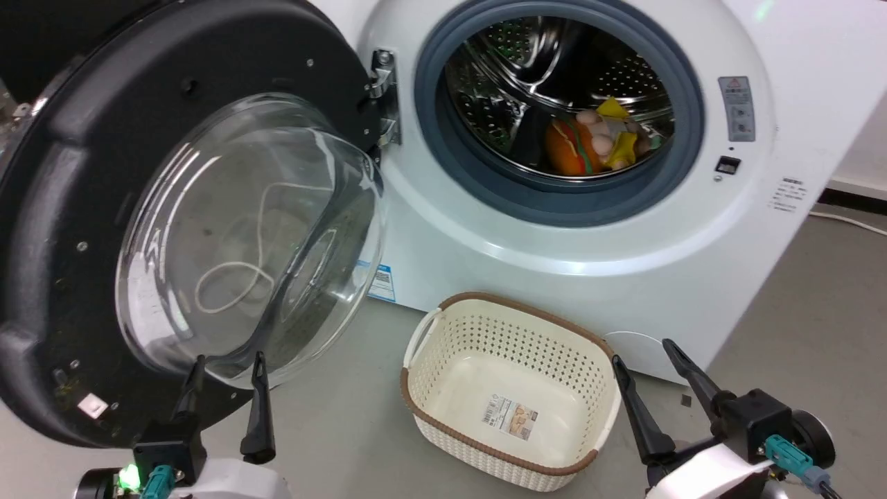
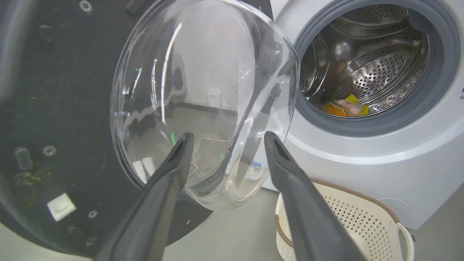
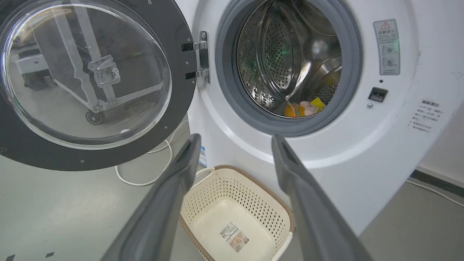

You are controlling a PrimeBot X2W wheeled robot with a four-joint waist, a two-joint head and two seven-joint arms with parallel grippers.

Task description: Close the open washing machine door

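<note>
The washing machine door [image 1: 62,208] stands swung wide open on the left, a glossy black ring around a clear domed glass bowl [image 1: 249,235], hung on a metal hinge [image 1: 382,97]. Beyond it the white washing machine [image 1: 658,291] shows its grey-ringed steel drum mouth [image 1: 558,104]. My left gripper [image 1: 229,364] is open, its tips just below the glass bowl's lower rim. In the left wrist view the left gripper [image 2: 226,139] points at the glass bowl [image 2: 203,101]. My right gripper [image 1: 644,350] is open at lower right, empty; the right wrist view has the door [image 3: 87,83] at upper left.
A cream perforated basket [image 1: 443,409] with a brown rim sits on the grey floor before the machine, between my grippers. Soft toys [image 1: 596,142] lie inside the drum. A white cable [image 3: 145,177] curls on the floor under the door.
</note>
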